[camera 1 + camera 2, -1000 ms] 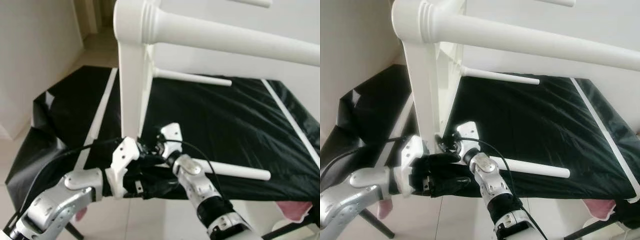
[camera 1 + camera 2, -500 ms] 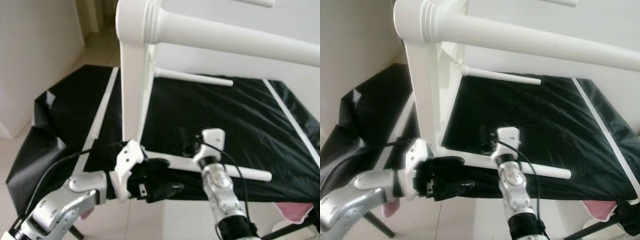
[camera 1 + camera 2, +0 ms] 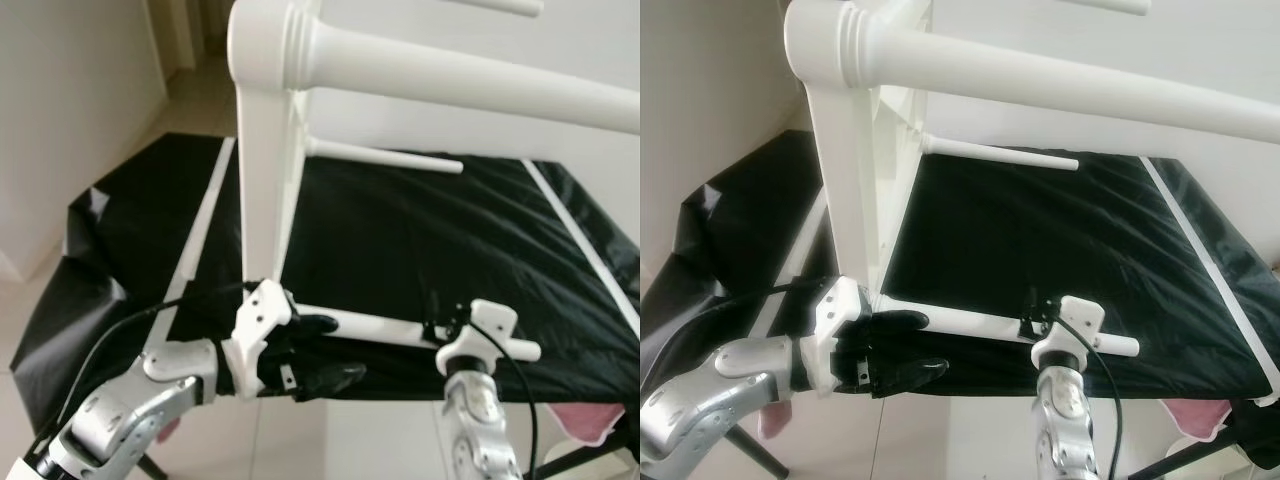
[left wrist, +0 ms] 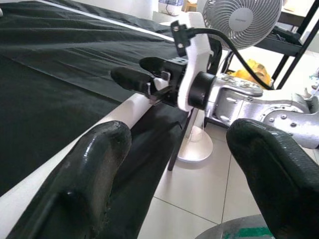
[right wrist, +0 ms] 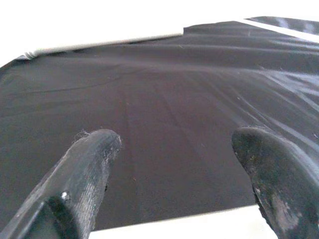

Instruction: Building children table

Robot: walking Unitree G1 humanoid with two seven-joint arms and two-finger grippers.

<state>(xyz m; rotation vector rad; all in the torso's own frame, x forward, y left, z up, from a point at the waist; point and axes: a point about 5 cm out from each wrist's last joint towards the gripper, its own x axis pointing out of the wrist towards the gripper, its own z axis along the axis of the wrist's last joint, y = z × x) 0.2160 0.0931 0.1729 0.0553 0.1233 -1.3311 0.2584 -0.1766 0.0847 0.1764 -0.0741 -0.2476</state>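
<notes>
The white children's table [image 3: 265, 150] lies tipped on a black-covered surface, its round legs sticking out to the right. The lowest leg [image 3: 380, 325] runs along the front edge. My left gripper [image 3: 328, 348] is open at that leg's base, one finger above the leg and one below, off the edge. My right gripper [image 3: 440, 322] is open over the same leg near its free end. In the right wrist view the leg [image 5: 174, 224] shows low between the fingertips [image 5: 94, 149]. The left wrist view looks along the leg [image 4: 124, 112] to the right gripper [image 4: 142, 72].
The black cover [image 3: 450, 230] has white stripes at the left and right. Three more table legs [image 3: 385, 155] jut out higher up. A white standing fan [image 4: 241, 20] and tiled floor [image 4: 199, 199] lie beyond the front edge. Something pink [image 3: 590, 420] sits low on the right.
My right gripper has slid right along the lowest leg, from beside the left gripper at the joint to near the leg's free end. The left gripper has stayed put.
</notes>
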